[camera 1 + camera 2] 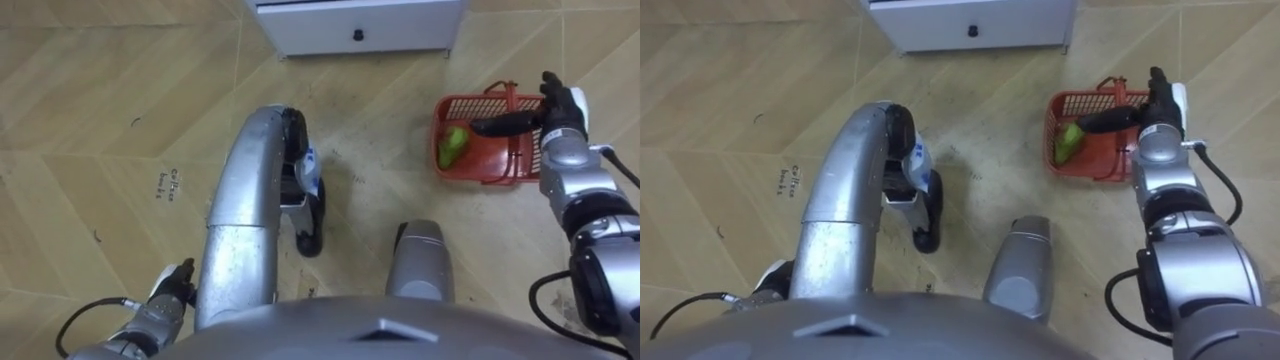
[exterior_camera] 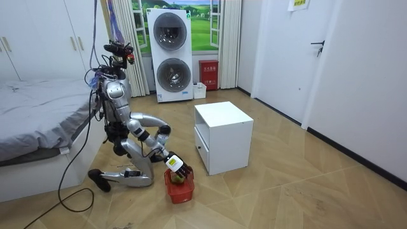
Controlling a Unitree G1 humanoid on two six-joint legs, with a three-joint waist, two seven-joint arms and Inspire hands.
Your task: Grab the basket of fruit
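Position: the robot kneels on the wooden floor (image 1: 100,100) between a bed (image 2: 38,108) and a white cabinet (image 1: 357,25), facing the cabinet's drawer front.

Task item: the fruit basket (image 1: 485,165) is red and rectangular. It stands on the floor to the robot's right, near the cabinet's right corner and apart from it. Its long axis runs roughly left to right, slightly canted, with the right end a little nearer the robot. Its handle (image 1: 503,92) shows as an arch at the far side. One green fruit (image 1: 452,145) lies in the left end.

Right hand (image 1: 560,110): reached out over the right end of the basket. The fingers are straight and point to the far side. The thumb is spread and points left across the basket's interior. Nothing is pinched or enclosed. Contact with the rim cannot be confirmed. In the room view the hand sits just above the basket.

Left hand (image 1: 172,290): low at the near left, beside the left thigh. Its fingers are open, not curled.
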